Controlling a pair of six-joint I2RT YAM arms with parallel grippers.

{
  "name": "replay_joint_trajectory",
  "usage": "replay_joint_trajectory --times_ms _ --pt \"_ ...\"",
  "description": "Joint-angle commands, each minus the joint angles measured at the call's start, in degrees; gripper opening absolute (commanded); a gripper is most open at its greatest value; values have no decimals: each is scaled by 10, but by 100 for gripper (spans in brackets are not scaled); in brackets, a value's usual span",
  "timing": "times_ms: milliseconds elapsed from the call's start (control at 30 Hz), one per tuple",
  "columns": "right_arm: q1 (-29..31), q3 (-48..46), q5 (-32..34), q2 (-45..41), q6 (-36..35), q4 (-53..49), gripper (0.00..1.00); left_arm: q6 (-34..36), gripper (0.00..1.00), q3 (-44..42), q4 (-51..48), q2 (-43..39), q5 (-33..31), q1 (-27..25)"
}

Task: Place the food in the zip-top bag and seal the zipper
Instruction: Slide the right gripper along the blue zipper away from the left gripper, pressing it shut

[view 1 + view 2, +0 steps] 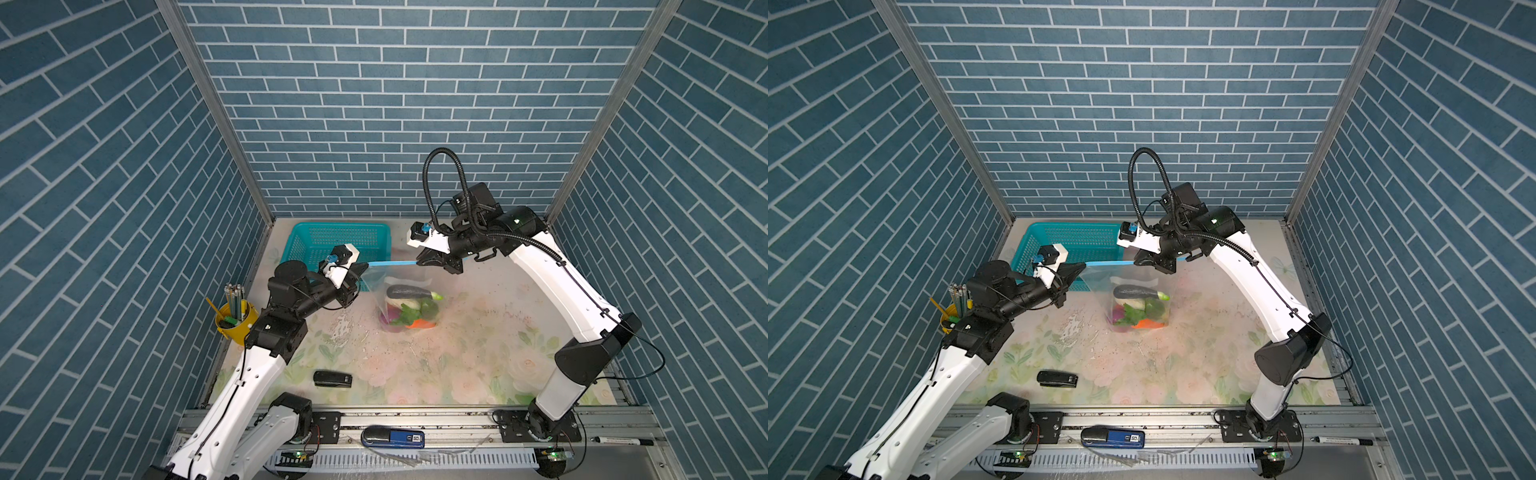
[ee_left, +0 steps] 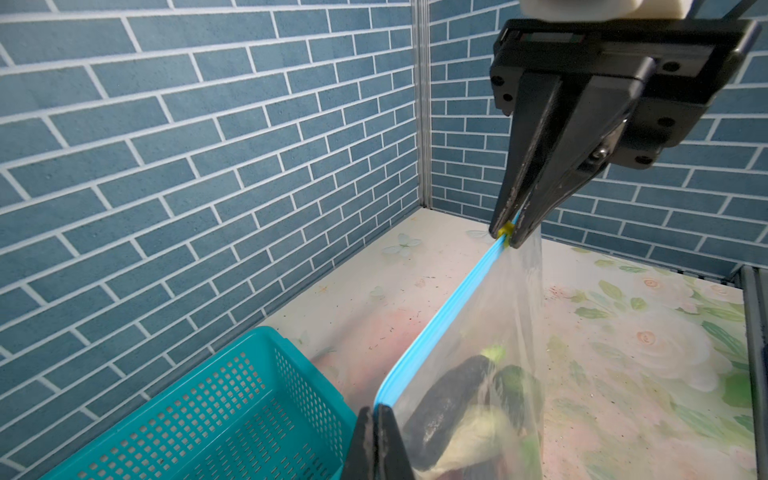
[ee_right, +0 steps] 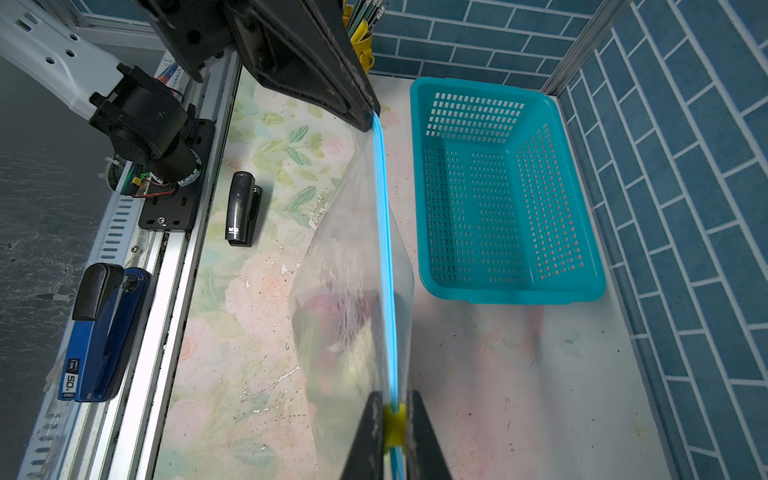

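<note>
The zip-top bag [image 1: 405,276] hangs over mid-table, strung by its mouth edge between the two arms. At the front rail, at 6 o'clock from it, a blue stapler [image 1: 392,438] lies with a white "50" on its end, legible in both top views and in the right wrist view. A black marker [image 1: 623,441] at 4 o'clock carries print too small to read and appears in the top views alone. On the flowered table [image 1: 478,357], at 7 o'clock, a black stapler [image 1: 332,378] lies flat; its white logo, seen in the right wrist view, is too blurred to read for certain. The food [image 1: 411,311] sits bunched in the bag's bottom: a dark eggplant [image 1: 405,291] on top, green leaves and purple under it, an orange carrot [image 1: 419,324] lowest. Whether the bag's base touches the table I cannot tell. At 9 o'clock a yellow cup [image 1: 230,326] holds pencils. The zipper [image 1: 392,263] runs taut and level as one blue band. The left pincer [image 1: 365,265] is clamped narrow on its 9 o'clock end. The right pincer [image 1: 418,262] is pinched on the yellow slider [image 3: 393,420] at the 3 o'clock end; only the wrist views reveal the slider, since in the top views the pincer covers it. Beyond, at 11 o'clock, a teal basket [image 1: 332,239] stands near the brick-patterned wall [image 1: 374,104].
</note>
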Motion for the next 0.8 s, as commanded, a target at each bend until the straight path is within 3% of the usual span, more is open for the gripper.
replay_joint_trajectory --times_ms 0,767 --pt "-23 -14 30 -32 10 -29 4 4 0 -8 -1 -13 -57 19" --pt "-96 -128 37 -111 40 31 4 -8 0 -11 12 -9 -58 33"
